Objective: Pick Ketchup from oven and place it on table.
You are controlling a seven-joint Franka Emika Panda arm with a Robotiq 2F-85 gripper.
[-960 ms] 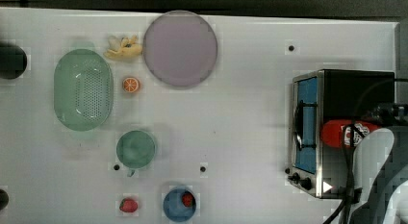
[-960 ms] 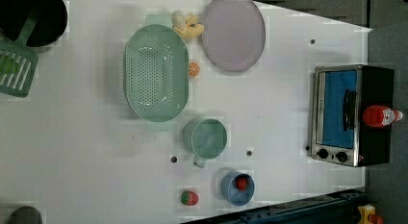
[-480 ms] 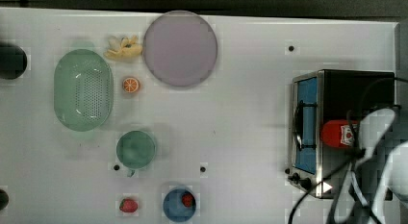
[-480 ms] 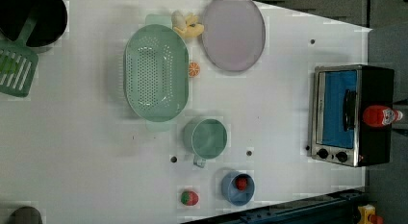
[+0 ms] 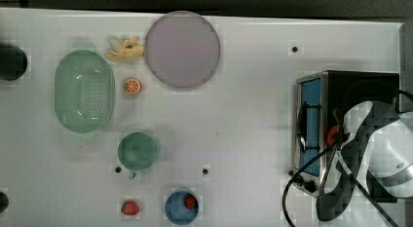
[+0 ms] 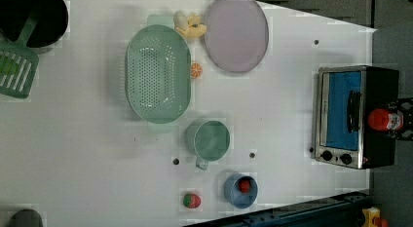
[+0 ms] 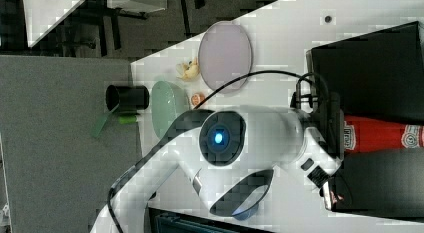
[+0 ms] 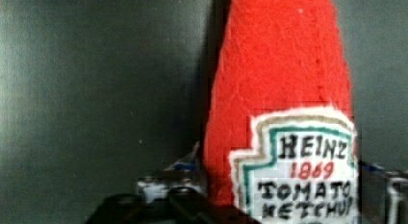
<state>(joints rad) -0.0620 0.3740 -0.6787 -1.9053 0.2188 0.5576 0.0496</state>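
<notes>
The ketchup (image 8: 279,89), a red bottle with a white label, lies on its side on the black top of the oven (image 6: 341,115), not inside it. My gripper (image 8: 279,176) is shut on the bottle low down, with one finger against each side. In the top view only a red sliver of the ketchup (image 5: 333,134) shows beside my white arm, which hangs over the oven (image 5: 360,83). In the right view the ketchup (image 7: 380,135) sticks out of the gripper (image 7: 350,135) over the oven (image 7: 370,68). The white table (image 5: 243,139) lies around the oven.
On the table are a lilac plate (image 5: 182,49), a green colander (image 5: 84,90), a green cup (image 5: 138,151), a blue bowl holding a strawberry (image 5: 181,206), a loose strawberry (image 5: 129,207), an orange slice (image 5: 132,85) and bananas (image 5: 125,48). A black cable (image 5: 311,173) loops past the oven's front.
In the top view my arm has come down over the ketchup, hiding most of it. The jaws have narrowed onto the bottle, which has not moved.
</notes>
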